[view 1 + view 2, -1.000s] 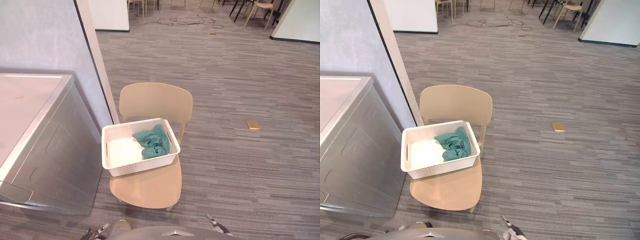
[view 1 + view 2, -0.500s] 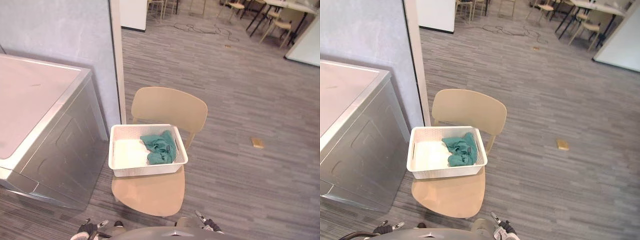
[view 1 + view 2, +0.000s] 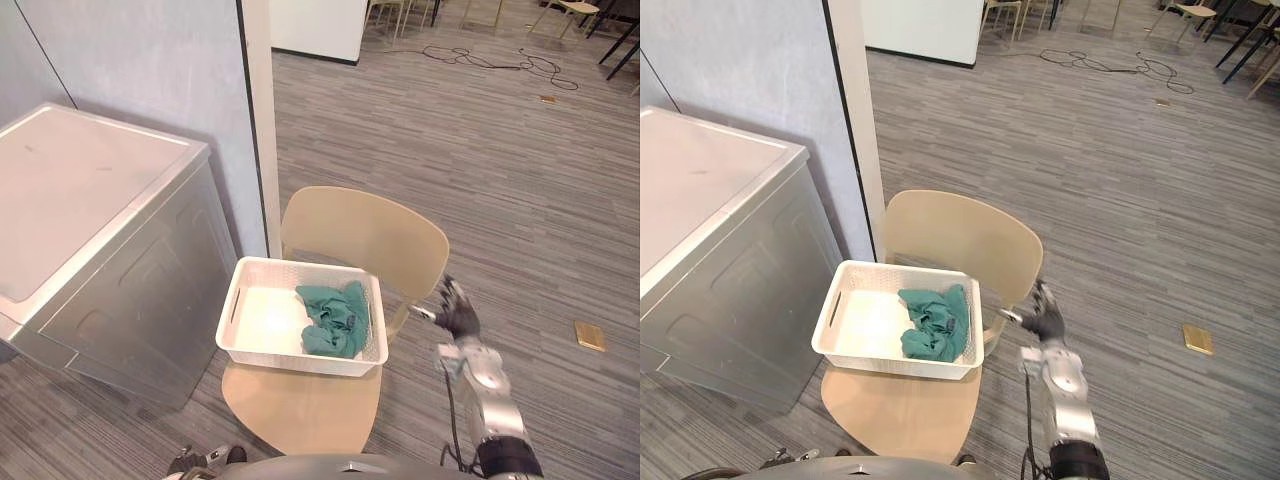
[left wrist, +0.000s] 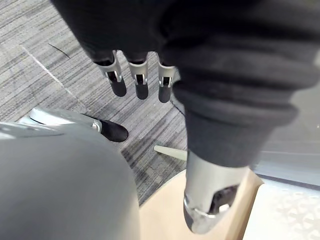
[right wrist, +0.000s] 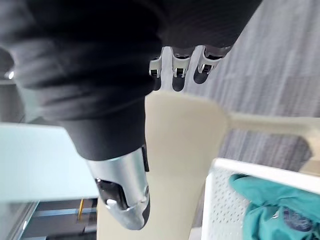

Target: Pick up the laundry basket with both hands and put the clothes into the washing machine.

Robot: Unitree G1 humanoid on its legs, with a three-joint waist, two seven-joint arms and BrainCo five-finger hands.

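The laundry basket [image 3: 300, 361], clothes [image 3: 335, 318] inside, sits on the chair [image 3: 362, 232], with the washing machine [image 3: 95, 190] close at its left edge and open floor [image 3: 540, 190] to its right. The right hand [image 3: 457, 312], newly raised, hovers near the basket's right rim, fingers released. The left hand [image 4: 140, 82] hangs low by the chair seat, fingers released.

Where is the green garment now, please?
In the eye views, the green garment lies in the right half of the white laundry basket, on the beige chair beside the washing machine.

Tan chair [image 3: 365, 235] beside partition [image 3: 150, 80]; tan block [image 3: 590, 335] on floor [image 3: 520, 170].
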